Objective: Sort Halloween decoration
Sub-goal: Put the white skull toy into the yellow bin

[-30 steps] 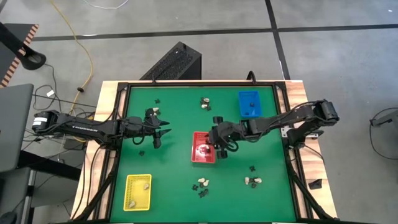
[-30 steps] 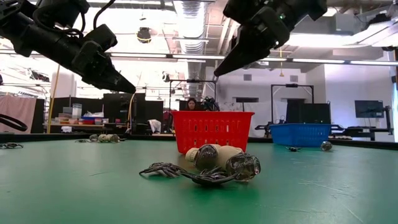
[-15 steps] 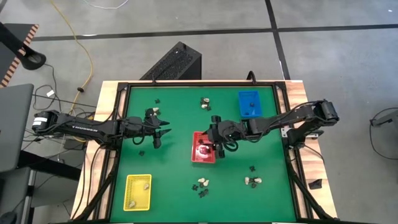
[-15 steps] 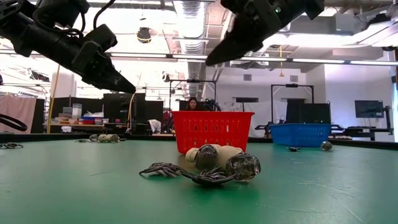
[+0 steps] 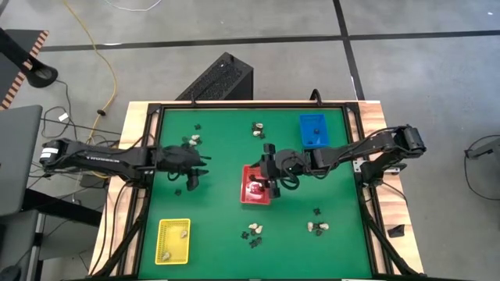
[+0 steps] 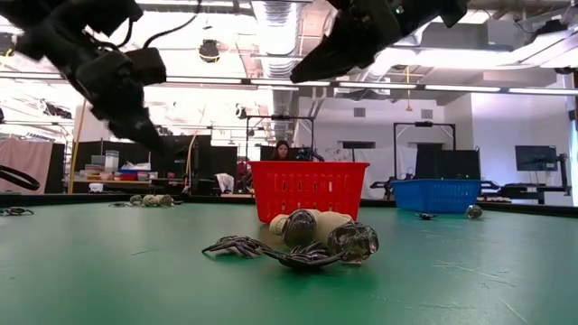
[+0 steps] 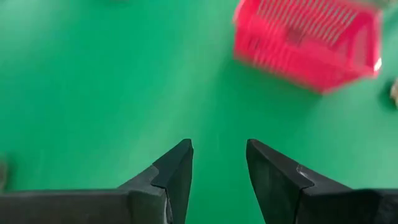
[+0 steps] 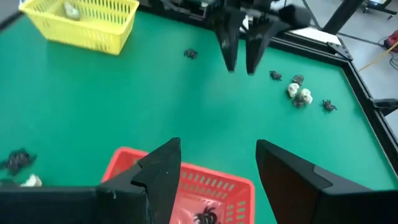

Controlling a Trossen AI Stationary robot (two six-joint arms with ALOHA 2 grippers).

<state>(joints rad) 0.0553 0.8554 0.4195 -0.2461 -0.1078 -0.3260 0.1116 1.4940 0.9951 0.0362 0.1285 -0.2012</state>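
Halloween decoration pieces lie scattered on the green table: cream lumps (image 5: 257, 129) (image 5: 318, 227) and small black shapes (image 5: 178, 191) (image 5: 317, 211). A cream-and-black cluster (image 6: 302, 242) lies close to the low camera. My right gripper (image 5: 264, 179) (image 8: 217, 163) hangs open above the red tray (image 5: 255, 187), which holds a black spider (image 8: 205, 218). My left gripper (image 5: 197, 168) (image 7: 219, 163) hovers open over bare table at the left of centre, with nothing between its fingers.
A yellow tray (image 5: 173, 240) with cream pieces stands at the near left, and a blue tray (image 5: 313, 129) at the far right. A black frame (image 5: 355, 168) edges the table. A person sits in the room behind (image 6: 278, 150).
My left gripper has tipped more steeply down and rolled about its own line, its fingertips moving a little lower and sideways. My right gripper's fingertips have risen a little above the red tray. Nothing on the table has moved.
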